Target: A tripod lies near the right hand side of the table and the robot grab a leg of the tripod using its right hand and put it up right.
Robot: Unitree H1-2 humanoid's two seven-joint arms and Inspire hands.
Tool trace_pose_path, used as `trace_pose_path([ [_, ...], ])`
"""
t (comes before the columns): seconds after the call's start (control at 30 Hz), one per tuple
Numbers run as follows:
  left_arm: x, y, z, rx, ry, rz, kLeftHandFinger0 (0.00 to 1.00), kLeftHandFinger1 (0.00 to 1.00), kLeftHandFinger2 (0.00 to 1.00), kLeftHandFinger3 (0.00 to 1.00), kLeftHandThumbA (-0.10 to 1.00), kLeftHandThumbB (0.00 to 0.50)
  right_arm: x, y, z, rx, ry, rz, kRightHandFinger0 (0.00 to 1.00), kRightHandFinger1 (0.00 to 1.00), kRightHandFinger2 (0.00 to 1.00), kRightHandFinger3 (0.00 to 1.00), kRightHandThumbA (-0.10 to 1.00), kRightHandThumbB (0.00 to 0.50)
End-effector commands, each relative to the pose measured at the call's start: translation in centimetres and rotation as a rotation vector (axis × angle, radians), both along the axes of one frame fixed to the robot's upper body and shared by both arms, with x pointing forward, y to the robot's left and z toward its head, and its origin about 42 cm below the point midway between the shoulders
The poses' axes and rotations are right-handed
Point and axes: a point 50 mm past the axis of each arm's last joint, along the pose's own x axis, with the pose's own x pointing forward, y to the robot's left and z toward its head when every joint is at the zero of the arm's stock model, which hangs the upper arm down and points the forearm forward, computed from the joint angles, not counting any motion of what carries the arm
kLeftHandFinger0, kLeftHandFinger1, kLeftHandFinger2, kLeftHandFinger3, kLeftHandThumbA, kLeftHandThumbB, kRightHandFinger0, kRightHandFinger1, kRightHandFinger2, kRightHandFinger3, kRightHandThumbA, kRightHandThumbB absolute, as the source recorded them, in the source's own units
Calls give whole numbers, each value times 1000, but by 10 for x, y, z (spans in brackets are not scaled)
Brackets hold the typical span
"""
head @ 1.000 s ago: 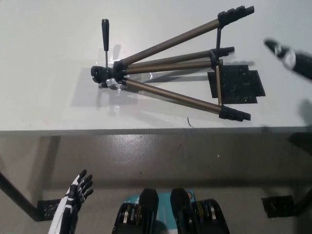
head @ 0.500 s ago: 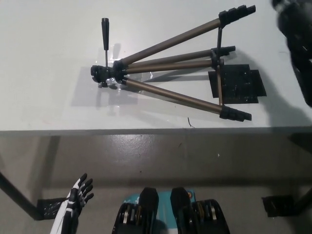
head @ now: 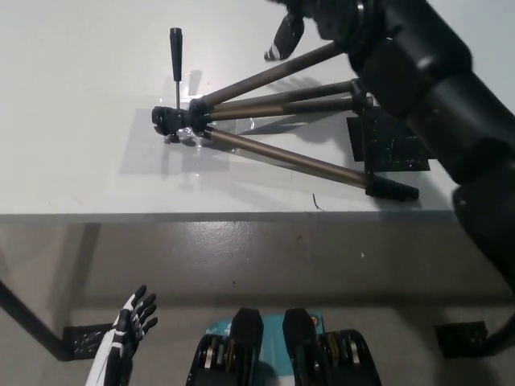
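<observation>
A: White left hand [head: 129, 326] hangs low at the lower left, below the surface [head: 80, 161], fingers spread and empty.

B: And the tripod [head: 273, 121]?

A: Lying flat on the surface toward the right, head pointing left, legs fanned rightward, partly over a black patch [head: 390, 145].

B: The right hand [head: 310, 16]?

A: Black, above the far leg near the top edge; I cannot tell its grip.

The surface [head: 96, 96] is lit brightly and evenly — soft grey shadows are cast just below and left of the tripod [head: 273, 121]. A small shiny glare is seen beside its head. The floor [head: 241, 257] below is dimmer. The black right arm [head: 434, 72] is slightly blurred.
</observation>
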Motion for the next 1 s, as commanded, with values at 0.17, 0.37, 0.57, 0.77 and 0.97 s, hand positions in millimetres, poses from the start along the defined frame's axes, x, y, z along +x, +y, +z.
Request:
trace_pose_path([
  [0.17, -9, 5, 6, 1, -65, 5, 1000, 1000, 1000, 1000, 1000, 123, -4, 6, 42, -298, 230, -1, 1000, 1000, 1000, 1000, 1000, 469],
  [0.37, -9, 6, 6, -1, -69, 17, 1000, 1000, 1000, 1000, 1000, 147, 1, -8, 7, -360, 301, -98, 1000, 1000, 1000, 1000, 1000, 488],
  [0.57, -15, 6, 4, 1, -66, 15, 1000, 1000, 1000, 1000, 1000, 153, 7, -21, -32, -379, 236, -132, 1000, 1000, 1000, 1000, 746, 444],
  [0.77, -6, 5, 9, 11, -72, 2, 1000, 1000, 1000, 1000, 1000, 116, 14, -29, -34, -244, -464, 25, 51, 168, 323, 439, -100, 265],
  [0.97, -4, 3, 8, 2, -71, -12, 1000, 1000, 1000, 1000, 1000, 100, 13, -30, -23, -230, -608, 67, 0, 147, 572, 243, -100, 229],
])
